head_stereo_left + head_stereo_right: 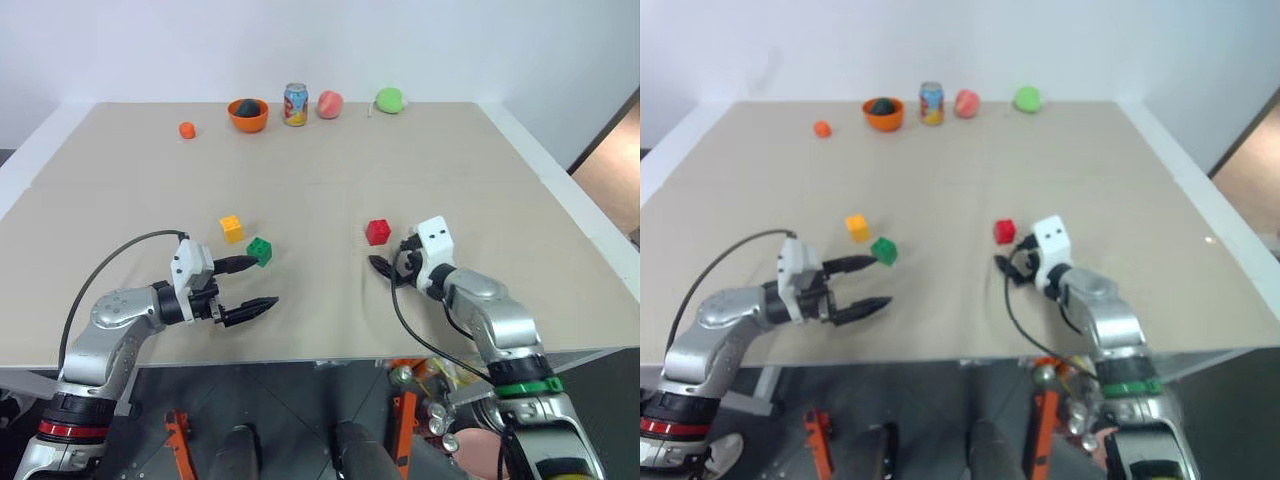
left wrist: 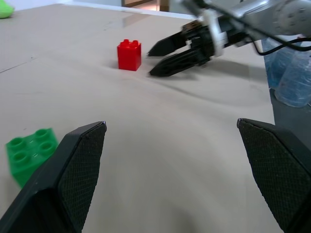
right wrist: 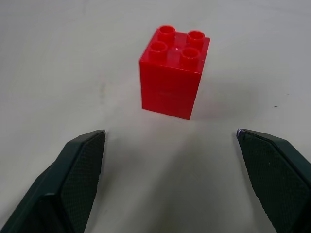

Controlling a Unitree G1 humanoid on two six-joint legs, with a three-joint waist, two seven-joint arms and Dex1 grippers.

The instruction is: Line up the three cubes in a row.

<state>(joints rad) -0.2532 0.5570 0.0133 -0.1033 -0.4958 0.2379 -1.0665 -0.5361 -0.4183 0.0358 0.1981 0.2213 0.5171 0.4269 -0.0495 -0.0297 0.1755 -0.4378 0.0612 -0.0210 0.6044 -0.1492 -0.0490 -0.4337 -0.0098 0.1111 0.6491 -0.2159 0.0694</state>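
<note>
Before wide-spread black textured pads (image 3: pixel 77 170), studded glossy red cube (image 3: pixel 174 73)

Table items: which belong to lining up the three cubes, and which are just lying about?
Belong to the job:
- yellow studded plastic cube
- green studded plastic cube
- red studded plastic cube

Just lying about, along the table's far edge:
- small orange ball
- orange bowl with something dark inside
- printed drink can
- pink-red round fruit
- round green fruit

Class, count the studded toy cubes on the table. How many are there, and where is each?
3. The yellow cube and green cube sit close together at centre-left; the red cube stands apart, right of centre. None looks hidden.
</note>
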